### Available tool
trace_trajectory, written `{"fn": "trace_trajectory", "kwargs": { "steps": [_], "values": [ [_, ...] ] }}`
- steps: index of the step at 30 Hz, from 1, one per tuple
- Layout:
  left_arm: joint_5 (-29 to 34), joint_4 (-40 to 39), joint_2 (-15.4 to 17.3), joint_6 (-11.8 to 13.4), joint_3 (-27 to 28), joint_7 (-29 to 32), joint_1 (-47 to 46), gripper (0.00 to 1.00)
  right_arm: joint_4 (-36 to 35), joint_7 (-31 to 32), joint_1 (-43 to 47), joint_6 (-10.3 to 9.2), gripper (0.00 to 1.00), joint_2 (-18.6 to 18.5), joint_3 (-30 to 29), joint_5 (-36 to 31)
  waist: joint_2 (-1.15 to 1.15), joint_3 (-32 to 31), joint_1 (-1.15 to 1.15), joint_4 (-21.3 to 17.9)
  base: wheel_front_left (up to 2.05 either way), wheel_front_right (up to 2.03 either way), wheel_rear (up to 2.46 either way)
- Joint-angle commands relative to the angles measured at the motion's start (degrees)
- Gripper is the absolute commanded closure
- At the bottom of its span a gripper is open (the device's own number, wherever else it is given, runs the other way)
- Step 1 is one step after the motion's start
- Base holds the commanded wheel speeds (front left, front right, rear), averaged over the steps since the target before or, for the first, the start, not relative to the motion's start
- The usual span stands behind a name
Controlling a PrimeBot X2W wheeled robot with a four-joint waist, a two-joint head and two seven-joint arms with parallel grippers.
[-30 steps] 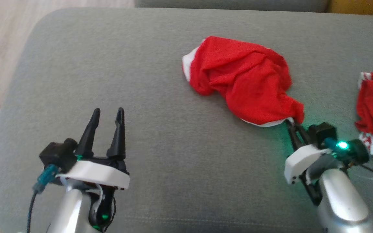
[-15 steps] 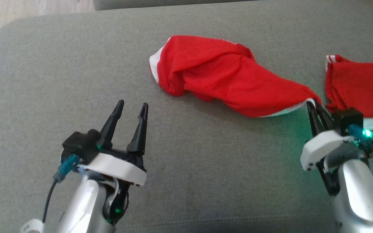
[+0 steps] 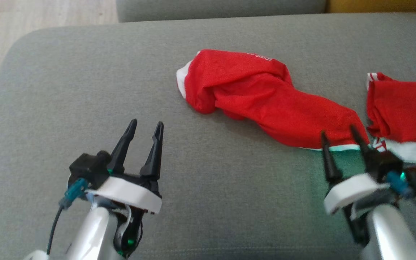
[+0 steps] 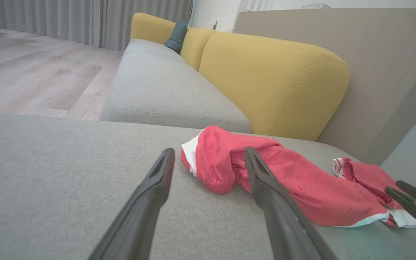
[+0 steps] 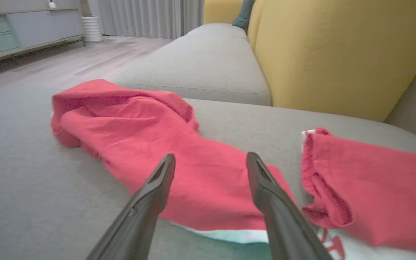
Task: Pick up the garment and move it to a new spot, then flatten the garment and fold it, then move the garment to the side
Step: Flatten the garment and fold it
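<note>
Lying bunched up on the grey cushion (image 3: pixel 85 90), toward its right side, the red garment (image 3: pixel 265 101) is a long crumpled heap with a white edge at its near end. The right claw (image 3: pixel 338 130) is spread wide and holds nothing. Its two tips sit just at that white edge. The left claw (image 3: pixel 146 122) is spread wide too and empty, over the cushion's near left part and well apart from the garment.

What could go wrong? Another red cloth (image 3: pixel 403 104) lies at the cushion's right end, just beside the garment (their white edges nearly touch). If the right claw shuts a bit too far right, it could pinch the wrong cloth, or both at once, and drag them together. The garment is also folded over itself, so a pinch might catch two layers, and then it would not open out flat. A pull from one end alone might just slide the whole heap along the cushion.
</note>
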Motion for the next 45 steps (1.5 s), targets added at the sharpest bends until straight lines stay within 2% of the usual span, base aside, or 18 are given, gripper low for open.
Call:
{"fn": "trace_trajectory", "kwargs": {
  "steps": [1,9,19,28,35,36,37,42,45],
  "values": [
    [-0.63,-1.99,0.32,0.40,2.00,-0.44,-0.45,0.00,-2.58,-1.52,0.86,-0.05,0.00,0.62,3.41,1.24,0.00,-0.79,0.00,1.29,0.00,0.00,0.00],
    [-1.27,-2.43,0.32,0.71,1.18,-0.44,0.51,0.00,-1.74,-0.04,-3.07,-0.05,0.00,0.40,11.67,0.29,0.00,-0.26,0.00,6.46,0.00,0.00,0.00],
    [-3.39,-2.57,0.32,1.53,-0.70,-0.44,-0.32,0.00,9.97,3.33,-13.80,-0.05,0.00,-5.36,17.49,-5.18,0.00,2.39,0.00,14.67,0.00,0.00,0.00],
    [-4.44,-2.58,0.32,1.78,-0.64,-0.44,-1.02,0.00,19.00,1.98,-21.43,-0.05,0.00,-8.99,20.56,-9.15,0.00,4.27,0.00,18.44,0.00,0.00,0.00],
    [-5.05,-2.77,0.32,2.02,-1.47,-0.44,-1.28,0.00,26.93,0.77,-26.47,-0.05,0.00,-9.26,23.01,-11.69,0.00,5.38,0.00,19.39,0.00,0.00,0.00],
    [-4.96,-2.61,0.32,2.05,-1.68,-0.44,-1.39,0.00,27.96,0.51,-27.02,-0.05,0.64,-9.05,23.25,-11.60,0.00,5.45,0.00,19.44,0.00,0.00,0.00],
    [-4.54,-2.39,0.32,1.99,-2.04,-0.44,-1.63,0.00,28.76,0.01,-27.56,-0.05,1.00,-8.73,23.48,-11.37,0.00,5.45,0.00,19.44,0.00,0.00,0.00],
    [-4.38,-1.84,0.32,2.33,-2.33,-0.44,-1.75,0.00,30.75,-4.07,-28.28,-0.05,1.00,-4.82,24.11,-7.60,0.00,3.78,0.00,17.95,0.00,0.00,0.00],
    [-3.79,-1.30,0.32,2.23,-2.02,-0.44,-1.17,0.00,30.43,-6.67,-27.18,-0.05,1.00,-1.94,26.53,-2.09,0.00,2.12,0.00,16.53,0.00,0.00,0.00]
  ]
}}
